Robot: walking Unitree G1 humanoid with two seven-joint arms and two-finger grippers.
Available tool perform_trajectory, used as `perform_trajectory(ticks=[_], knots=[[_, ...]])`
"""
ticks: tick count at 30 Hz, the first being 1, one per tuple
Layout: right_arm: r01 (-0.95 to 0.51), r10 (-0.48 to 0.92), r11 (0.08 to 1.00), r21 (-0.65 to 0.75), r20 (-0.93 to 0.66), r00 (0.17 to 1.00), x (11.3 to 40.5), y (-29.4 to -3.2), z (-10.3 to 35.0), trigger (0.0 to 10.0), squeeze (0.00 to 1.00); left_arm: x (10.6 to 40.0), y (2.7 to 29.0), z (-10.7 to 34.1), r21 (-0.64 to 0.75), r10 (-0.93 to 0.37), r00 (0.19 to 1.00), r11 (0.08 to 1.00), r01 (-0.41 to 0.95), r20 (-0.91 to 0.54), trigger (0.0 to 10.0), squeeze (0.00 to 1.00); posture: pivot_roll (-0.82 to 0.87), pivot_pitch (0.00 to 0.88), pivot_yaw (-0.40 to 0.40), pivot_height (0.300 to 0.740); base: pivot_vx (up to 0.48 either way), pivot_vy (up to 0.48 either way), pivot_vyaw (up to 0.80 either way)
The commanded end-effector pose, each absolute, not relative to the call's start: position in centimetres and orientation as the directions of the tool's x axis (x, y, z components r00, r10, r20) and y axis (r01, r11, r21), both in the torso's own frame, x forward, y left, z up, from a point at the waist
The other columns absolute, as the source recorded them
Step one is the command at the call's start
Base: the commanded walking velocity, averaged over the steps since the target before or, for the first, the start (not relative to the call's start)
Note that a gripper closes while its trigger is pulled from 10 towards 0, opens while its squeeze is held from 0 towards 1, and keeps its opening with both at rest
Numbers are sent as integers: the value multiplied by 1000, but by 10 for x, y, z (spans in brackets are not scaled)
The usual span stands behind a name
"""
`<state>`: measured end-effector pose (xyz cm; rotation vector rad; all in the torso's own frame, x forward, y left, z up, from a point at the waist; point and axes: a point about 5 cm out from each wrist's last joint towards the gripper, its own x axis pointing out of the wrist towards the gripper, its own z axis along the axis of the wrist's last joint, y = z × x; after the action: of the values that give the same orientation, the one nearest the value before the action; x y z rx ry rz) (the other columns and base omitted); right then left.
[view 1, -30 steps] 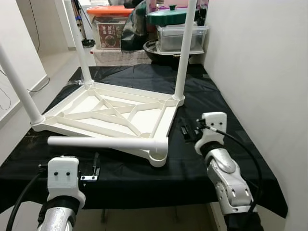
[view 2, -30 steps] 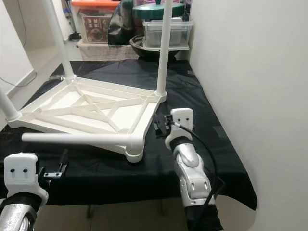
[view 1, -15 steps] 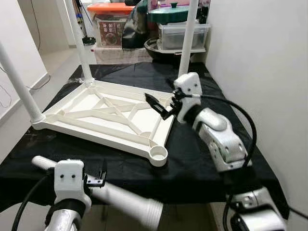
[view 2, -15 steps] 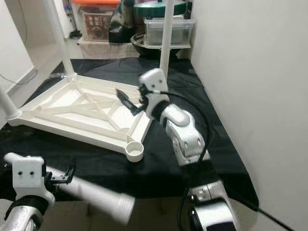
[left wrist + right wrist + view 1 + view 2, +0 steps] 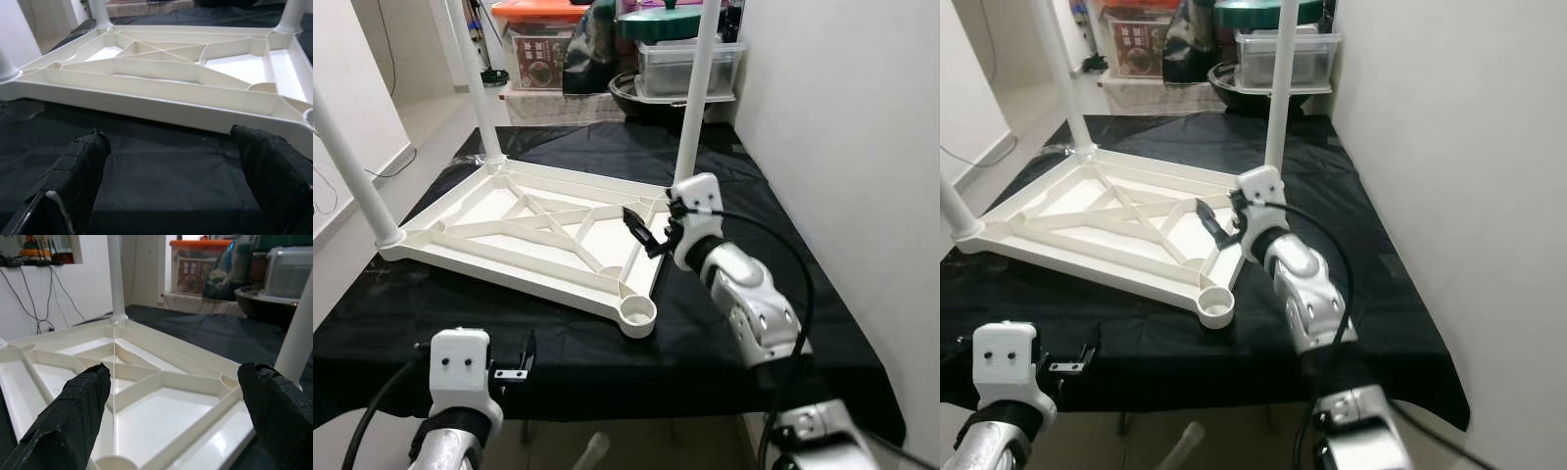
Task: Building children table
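While your left gripper (image 5: 523, 354) hangs at the near edge of the cloth-covered table (image 5: 705, 343) with its 2 padded black fingers (image 5: 78, 171) spread wide and empty, a loose white leg (image 5: 590, 452) shows just below that edge, low between the arms; you cannot tell what it rests on. Beyond the gripper lies the upside-down tabletop (image 5: 548, 240), a glossy cream plastic rectangle with raised ribs crossing its underside. Its nearest corner carries an empty round socket (image 5: 637, 311); the other 3 corners each hold a smooth upright white tube. Your right gripper (image 5: 644, 231) hovers over the tabletop's right rim, near the far-right leg (image 5: 697, 88), fingers (image 5: 73, 411) wide apart and holding nothing. The step in hand looks like fitting the 4th leg, so you would do well to take the loose leg near 1 end, bring it upright over the open socket, and steady the frame with the right gripper, since slick plastic may slide on the matte black cloth. Farthest away, storage boxes (image 5: 533, 49) stand.
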<state>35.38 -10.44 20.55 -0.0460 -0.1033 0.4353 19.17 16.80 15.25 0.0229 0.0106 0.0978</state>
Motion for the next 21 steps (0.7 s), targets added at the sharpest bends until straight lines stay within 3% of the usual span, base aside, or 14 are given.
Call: perform_trajectory(ticks=[1, 21], knots=[[-412, 416, 909, -60, 97, 904, 353, -104, 208, 10000, 0, 191, 170, 149, 42, 103, 994, 994, -101, -26, 10000, 0, 36, 21, -20, 740, 0, 0, 0], [-359, 361, 932, -44, 103, 927, 355, -110, 204, 10000, 0, 192, 171, 148, 59, 104, 994, 993, -102, -25, 10000, 0, 39, 11, -19, 740, 0, 0, 0]])
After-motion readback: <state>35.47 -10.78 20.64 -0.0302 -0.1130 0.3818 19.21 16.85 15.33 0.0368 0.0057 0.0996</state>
